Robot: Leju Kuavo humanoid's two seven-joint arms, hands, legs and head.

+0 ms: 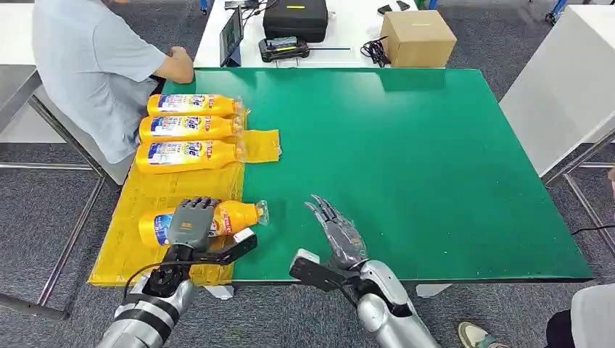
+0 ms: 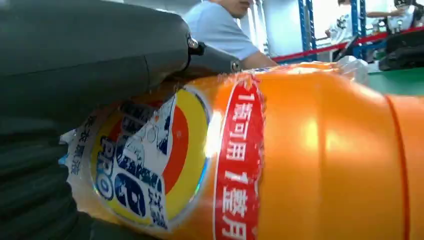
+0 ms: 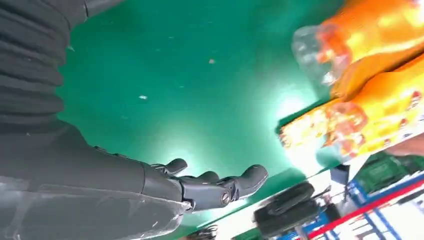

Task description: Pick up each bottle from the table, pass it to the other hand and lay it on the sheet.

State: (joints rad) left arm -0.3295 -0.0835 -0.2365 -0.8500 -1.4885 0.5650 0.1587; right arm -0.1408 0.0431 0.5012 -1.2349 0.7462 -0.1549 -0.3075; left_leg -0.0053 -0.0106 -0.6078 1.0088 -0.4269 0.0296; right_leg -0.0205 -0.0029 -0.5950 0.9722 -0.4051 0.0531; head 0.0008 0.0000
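Note:
An orange detergent bottle [image 1: 239, 216] lies on its side on the near part of the yellow sheet [image 1: 156, 192], cap toward the green mat. My left hand [image 1: 190, 220] lies over its labelled middle with the fingers wrapped across it. Up close, the index finger presses along the top of the bottle [image 2: 310, 160]. Three more orange bottles [image 1: 190, 128] lie side by side at the far end of the sheet. My right hand [image 1: 337, 232] is open above the green mat [image 1: 420, 159], fingers spread, holding nothing. The right hand [image 3: 150, 185] faces two bottles [image 3: 380, 30] across bare mat.
A person [image 1: 94, 65] in a light shirt sits at the table's far left corner, an arm near the far bottles. Behind the mat stand a cardboard box [image 1: 418, 38], a black case [image 1: 294, 18] and a tablet [image 1: 232, 32]. A white table [image 1: 566, 87] stands to the right.

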